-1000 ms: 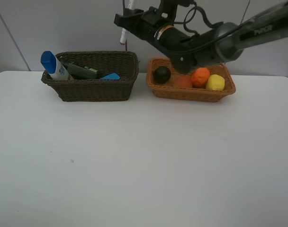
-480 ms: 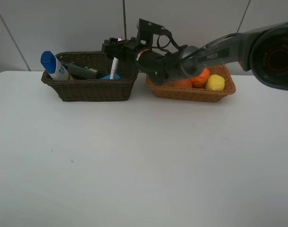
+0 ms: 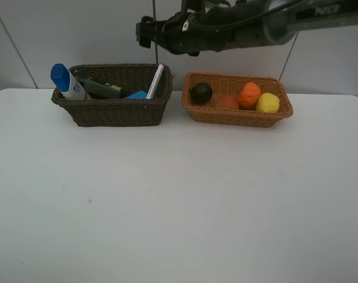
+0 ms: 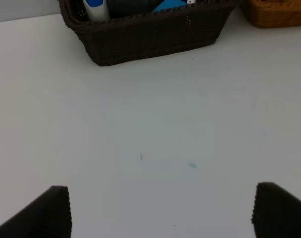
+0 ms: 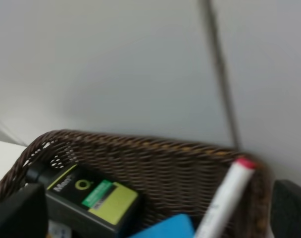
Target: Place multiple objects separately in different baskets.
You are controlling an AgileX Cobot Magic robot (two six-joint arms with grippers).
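Note:
The dark brown basket (image 3: 117, 112) holds the white bottle with blue cap (image 3: 66, 82), the dark grey-green box bottle (image 3: 100, 88), a blue flat piece (image 3: 136, 95) and the white pink-tipped marker (image 3: 155, 81), which leans on its right wall. The dark flat block is hidden. The light orange-tan basket (image 3: 238, 117) holds the mangosteen (image 3: 201, 92), red-orange fruit (image 3: 227, 101), orange (image 3: 249, 95) and lemon (image 3: 268, 103). My right gripper (image 3: 145, 30) hangs open and empty above the dark basket; its wrist view shows the marker (image 5: 225, 198) and box bottle (image 5: 91, 198). My left gripper (image 4: 163, 213) is open over bare table.
The white table (image 3: 179, 200) stretches in front of both baskets. The grey wall (image 3: 79, 29) stands close behind them. The right arm (image 3: 255, 17) reaches across above the baskets from the right. The left wrist view shows the dark basket (image 4: 150, 34) further along the table.
My right gripper came down to the dark basket with the marker, let it go, and rose back up. The marker now leans inside the basket.

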